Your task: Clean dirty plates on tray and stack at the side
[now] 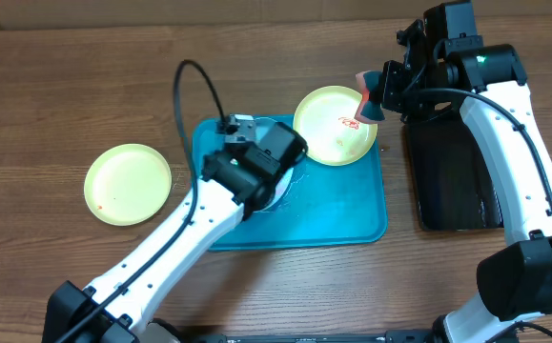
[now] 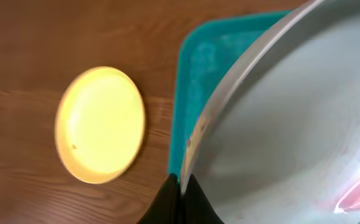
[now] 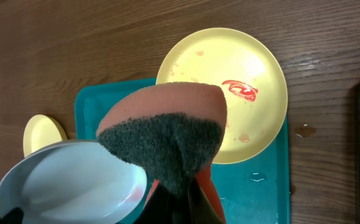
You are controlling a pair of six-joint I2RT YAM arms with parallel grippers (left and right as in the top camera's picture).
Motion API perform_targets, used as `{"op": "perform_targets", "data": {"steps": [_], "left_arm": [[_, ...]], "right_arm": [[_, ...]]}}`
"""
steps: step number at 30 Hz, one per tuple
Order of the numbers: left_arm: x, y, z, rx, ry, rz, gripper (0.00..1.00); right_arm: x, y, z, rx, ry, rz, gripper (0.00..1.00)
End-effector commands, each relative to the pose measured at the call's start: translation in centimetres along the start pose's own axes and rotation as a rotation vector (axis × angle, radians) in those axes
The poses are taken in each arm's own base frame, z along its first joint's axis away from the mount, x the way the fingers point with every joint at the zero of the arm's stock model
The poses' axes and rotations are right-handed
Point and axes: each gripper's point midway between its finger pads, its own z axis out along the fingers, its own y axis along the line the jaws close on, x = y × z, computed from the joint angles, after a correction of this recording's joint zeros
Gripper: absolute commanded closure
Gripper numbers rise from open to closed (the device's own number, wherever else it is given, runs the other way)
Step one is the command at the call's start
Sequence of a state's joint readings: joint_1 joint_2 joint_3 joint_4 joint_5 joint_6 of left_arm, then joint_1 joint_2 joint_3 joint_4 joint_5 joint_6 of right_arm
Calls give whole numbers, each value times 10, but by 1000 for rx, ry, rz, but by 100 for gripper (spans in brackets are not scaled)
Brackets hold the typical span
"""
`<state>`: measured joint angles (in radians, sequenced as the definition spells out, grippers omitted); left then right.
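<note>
Well left of tray (image 1: 352,214): yellow plate (image 1: 128,183) flat on table (image 1: 66,76), looks wiped bar one tiny speck near rim; likely base of the stack
Over tray's left half: left gripper (image 2: 181,186) clamped on rim of blue plate (image 2: 291,112), plate raised and tilted, pink patch near lower edge, smear or reflection, cannot tell
On tray's far-right corner: smeared plate (image 1: 333,124), yellow, overhanging the rim, red mark plus small spots, not yet cleaned
Above that plate's right edge: right gripper (image 3: 178,196) closed on sponge (image 3: 167,130), appears clear of both plates
Right of tray: black tray (image 1: 457,176), not in play
Step in hand, as a guess: scrubbing blue plate, second of three
Next: bring sponge onto blue plate's face over tray, wipe, then carry plate left of tray and set on yellow plate
Calls for firm rim hold against sponge push; thin pinch, could twist or slip
</note>
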<state>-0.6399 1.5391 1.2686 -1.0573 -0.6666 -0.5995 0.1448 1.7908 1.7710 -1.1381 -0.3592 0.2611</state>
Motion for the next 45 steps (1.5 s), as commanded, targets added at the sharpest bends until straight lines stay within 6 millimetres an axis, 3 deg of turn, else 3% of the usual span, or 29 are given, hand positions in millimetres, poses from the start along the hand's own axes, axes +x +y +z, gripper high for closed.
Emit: {"op": "perform_targets", "data": {"steps": [1, 5, 8, 14, 18, 23, 31, 45], "left_arm": [[8, -13, 9, 237, 157, -49, 96], [7, -1, 24, 343, 242, -110, 96], [6, 19, 38, 414, 299, -181, 96], [4, 81, 67, 476, 346, -368, 96], [13, 128, 84, 453, 356, -483, 96], [31, 157, 98, 427, 383, -562, 96], [59, 158, 125, 448, 422, -634, 96], [67, 143, 144, 502, 484, -647, 96]], "right_arm": [[-4, 7, -11, -13, -34, -21, 96], [-4, 7, -11, -13, -34, -24, 96], [-4, 7, -11, -13, -34, -24, 96], [-4, 7, -11, -13, -34, -24, 96], [-4, 7, -11, -13, -34, -24, 96], [-4, 7, -11, -13, -34, -24, 96], [-4, 7, -11, -13, -34, -23, 96], [-4, 7, -11, -12, -32, -22, 96]]}}
